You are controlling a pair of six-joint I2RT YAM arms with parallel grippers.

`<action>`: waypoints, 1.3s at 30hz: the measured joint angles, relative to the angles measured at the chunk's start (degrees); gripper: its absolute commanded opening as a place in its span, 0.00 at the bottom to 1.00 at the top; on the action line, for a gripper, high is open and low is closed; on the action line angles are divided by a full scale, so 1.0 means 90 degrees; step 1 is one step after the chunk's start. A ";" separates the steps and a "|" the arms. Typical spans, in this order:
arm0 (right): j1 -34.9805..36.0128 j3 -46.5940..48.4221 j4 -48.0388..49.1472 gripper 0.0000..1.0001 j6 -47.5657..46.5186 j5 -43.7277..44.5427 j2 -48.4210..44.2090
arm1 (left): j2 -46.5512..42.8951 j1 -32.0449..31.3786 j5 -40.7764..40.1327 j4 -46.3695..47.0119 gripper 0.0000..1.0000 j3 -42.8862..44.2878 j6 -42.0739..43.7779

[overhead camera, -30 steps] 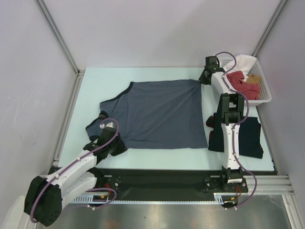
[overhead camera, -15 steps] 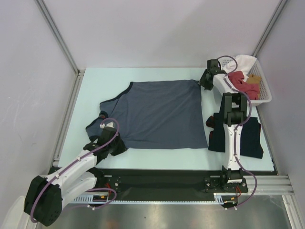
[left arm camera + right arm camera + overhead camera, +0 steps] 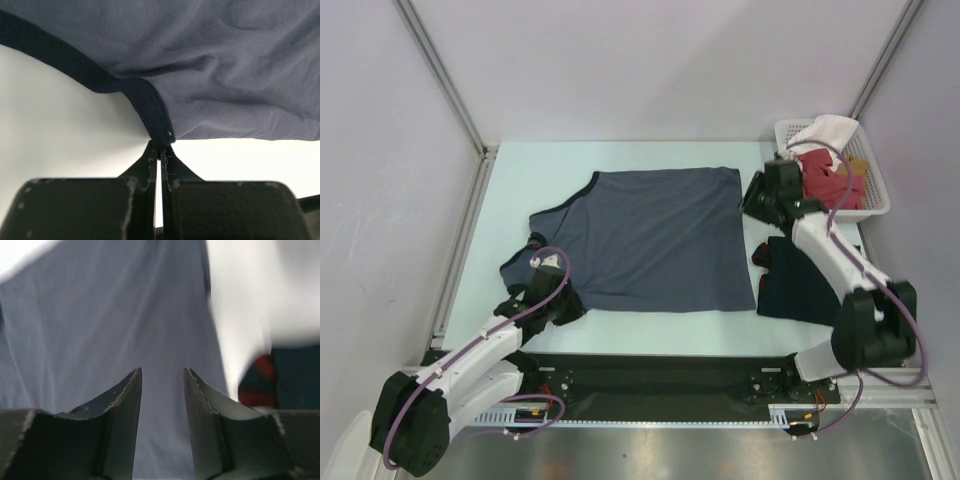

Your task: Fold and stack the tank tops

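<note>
Withdrawn right pincer (image 3: pixel 162 374), wrist view: jaws apart

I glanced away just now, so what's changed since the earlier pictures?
The right gripper let go of the slate-blue tank top at its far corner and pulled back toward the near side. The left gripper stayed shut on its dark trim; navy tank top and basket unmoved.
</note>
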 measured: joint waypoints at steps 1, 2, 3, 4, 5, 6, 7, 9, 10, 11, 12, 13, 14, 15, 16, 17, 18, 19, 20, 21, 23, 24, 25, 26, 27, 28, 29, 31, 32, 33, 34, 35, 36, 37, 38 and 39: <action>0.0202 -0.0423 -0.0024 0.42 0.0073 0.0080 -0.0435 | -0.0010 0.0000 -0.0005 0.0000 0.00 0.0000 0.0010; 0.0406 -0.0862 0.0005 0.41 0.0185 0.0204 -0.0821 | -0.0024 0.0000 -0.0010 -0.0002 0.00 0.0000 0.0017; 0.0595 -0.1251 -0.0058 0.41 0.0323 0.0318 -0.1156 | -0.0039 0.0000 -0.0015 -0.0002 0.00 0.0000 0.0022; 0.0811 -0.1627 -0.0211 0.41 0.0486 0.0474 -0.1479 | -0.0053 0.0000 -0.0022 0.0000 0.00 0.0000 0.0029; 0.0942 -0.1894 -0.0355 0.41 0.0629 0.0595 -0.1707 | -0.0063 0.0000 -0.0024 -0.0002 0.00 0.0000 0.0034; 0.1071 -0.2203 -0.0534 0.42 0.0816 0.0738 -0.1945 | -0.0073 0.0000 -0.0024 -0.0002 0.00 0.0000 0.0034; 0.1149 -0.2465 -0.0789 0.42 0.1047 0.0891 -0.2169 | -0.0078 0.0000 -0.0027 -0.0002 0.00 0.0000 0.0046; 0.1207 -0.2875 -0.1321 0.43 0.1518 0.1163 -0.2579 | -0.0078 0.0000 -0.0027 -0.0002 0.00 0.0000 0.0070; 0.1209 -0.3065 -0.1554 0.44 0.1763 0.1270 -0.2822 | -0.0078 0.0000 -0.0027 -0.0002 0.00 0.0000 0.0075; 0.1219 -0.3235 -0.1797 0.47 0.1984 0.1350 -0.3075 | -0.0078 0.0000 -0.0027 0.0000 0.01 0.0000 0.0075; 0.1229 -0.3364 -0.1962 0.47 0.2142 0.1423 -0.3298 | -0.0078 0.0000 -0.0027 -0.0002 0.00 0.0000 0.0075; 0.1239 -0.3558 -0.2067 0.48 0.2312 0.1472 -0.3587 | -0.0080 0.0000 -0.0027 0.0000 0.00 0.0000 0.0078; 0.1258 -0.3733 -0.2183 0.49 0.2463 0.1489 -0.3869 | -0.0083 0.0000 -0.0027 0.0000 0.00 0.0000 0.0078; 0.1277 -0.3886 -0.2285 0.50 0.2611 0.1501 -0.4121 | -0.0090 0.0000 -0.0029 0.0000 0.00 0.0000 0.0078; 0.1285 -0.4024 -0.2327 0.53 0.2730 0.1506 -0.4311 | -0.0095 0.0000 -0.0029 -0.0002 0.00 0.0000 0.0078; 0.1290 -0.4155 -0.2348 0.53 0.2856 0.1498 -0.4461 | -0.0100 -0.0002 -0.0032 -0.0002 0.00 0.0000 0.0078; 0.1290 -0.4262 -0.2348 0.53 0.2951 0.1477 -0.4544 | -0.0109 -0.0002 -0.0032 -0.0005 0.00 0.0000 0.0080; 0.1290 -0.4342 -0.2346 0.53 0.3038 0.1460 -0.4561 | -0.0121 -0.0002 -0.0034 -0.0005 0.00 0.0000 0.0078; 0.1290 -0.4403 -0.2334 0.53 0.3128 0.1426 -0.4537 | -0.0129 -0.0002 -0.0036 -0.0002 0.00 0.0000 0.0078; 0.1292 -0.4449 -0.2297 0.53 0.3186 0.1392 -0.4488 | -0.0131 -0.0002 -0.0039 -0.0002 0.00 0.0000 0.0078; 0.1297 -0.4520 -0.2183 0.52 0.3305 0.1314 -0.4252 | -0.0134 -0.0002 -0.0046 -0.0005 0.00 0.0000 0.0078; 0.1304 -0.4558 -0.2098 0.52 0.3337 0.1273 -0.4124 | -0.0141 0.0000 -0.0049 -0.0005 0.00 0.0000 0.0078; 0.1319 -0.4585 -0.2042 0.52 0.3373 0.1239 -0.4031 | -0.0153 0.0000 -0.0049 -0.0005 0.00 0.0000 0.0078; 0.1350 -0.4617 -0.1953 0.51 0.3415 0.1212 -0.3934 | -0.0168 -0.0002 -0.0051 -0.0005 0.00 0.0000 0.0075; 0.1396 -0.4658 -0.1829 0.51 0.3461 0.1185 -0.3854 | -0.0180 0.0000 -0.0053 -0.0005 0.00 0.0000 0.0075; 0.1455 -0.4687 -0.1732 0.50 0.3512 0.1175 -0.3779 | -0.0187 -0.0002 -0.0053 -0.0005 0.00 0.0000 0.0075; 0.1525 -0.4707 -0.1651 0.50 0.3568 0.1178 -0.3699 | -0.0197 -0.0002 -0.0053 -0.0005 0.00 0.0000 0.0075; 0.1654 -0.4721 -0.1511 0.49 0.3701 0.1200 -0.3531 | -0.0202 -0.0002 -0.0053 -0.0005 0.00 0.0000 0.0073; 0.1717 -0.4728 -0.1418 0.49 0.3772 0.1222 -0.3432 | -0.0202 0.0000 -0.0053 -0.0005 0.00 0.0000 0.0073; 0.1761 -0.4743 -0.1328 0.48 0.3827 0.1243 -0.3349 | -0.0202 0.0000 -0.0053 -0.0005 0.00 0.0000 0.0073; 0.1785 -0.4762 -0.1246 0.48 0.3876 0.1258 -0.3281 | -0.0202 -0.0002 -0.0053 -0.0005 0.00 0.0000 0.0073; 0.1797 -0.4779 -0.1183 0.47 0.3920 0.1280 -0.3208 | -0.0202 -0.0002 -0.0056 -0.0005 0.00 0.0000 0.0073; 0.1807 -0.4799 -0.1103 0.45 0.3966 0.1316 -0.3126 | -0.0202 0.0000 -0.0056 -0.0005 0.00 0.0000 0.0073; 0.1829 -0.4809 -0.1042 0.42 0.4022 0.1372 -0.3028 | -0.0202 0.0000 -0.0063 -0.0002 0.00 -0.0002 0.0073; 0.1855 -0.4799 -0.0942 0.31 0.4053 0.1447 -0.2965 | -0.0202 -0.0002 -0.0075 -0.0005 0.00 -0.0002 0.0073; 0.1875 -0.4794 -0.0884 0.26 0.4080 0.1511 -0.2897 | -0.0202 -0.0002 -0.0083 -0.0005 0.00 -0.0002 0.0073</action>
